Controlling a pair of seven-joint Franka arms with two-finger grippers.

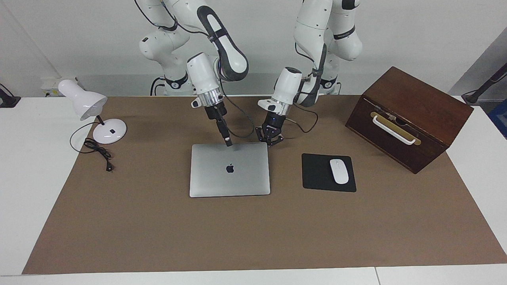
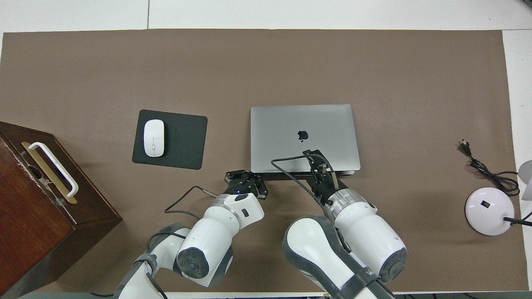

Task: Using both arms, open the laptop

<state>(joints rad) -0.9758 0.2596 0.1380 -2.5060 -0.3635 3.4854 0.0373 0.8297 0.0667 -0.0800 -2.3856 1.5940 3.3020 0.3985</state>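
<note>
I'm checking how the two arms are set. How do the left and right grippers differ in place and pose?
The right gripper has its tip down on the laptop lid near the robots' edge; the left gripper sits off the laptop, beside its corner. The right is open and slanted; the left is shut. Both point downward.

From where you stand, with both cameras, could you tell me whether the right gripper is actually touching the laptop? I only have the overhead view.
Observer: Yes. In the facing view the right gripper has its tip down on the lid of the laptop, at the edge nearest the robots.
Operator: Thank you. How low is the left gripper?
Observer: The left gripper hangs low beside the lid's corner toward the left arm's end, jaws shut. I cannot tell whether it touches.
Operator: Is the lid up at all?
Observer: Yes. It is partly raised at the edge nearest the robots, with no gap along the edge farthest from the robots.
</note>
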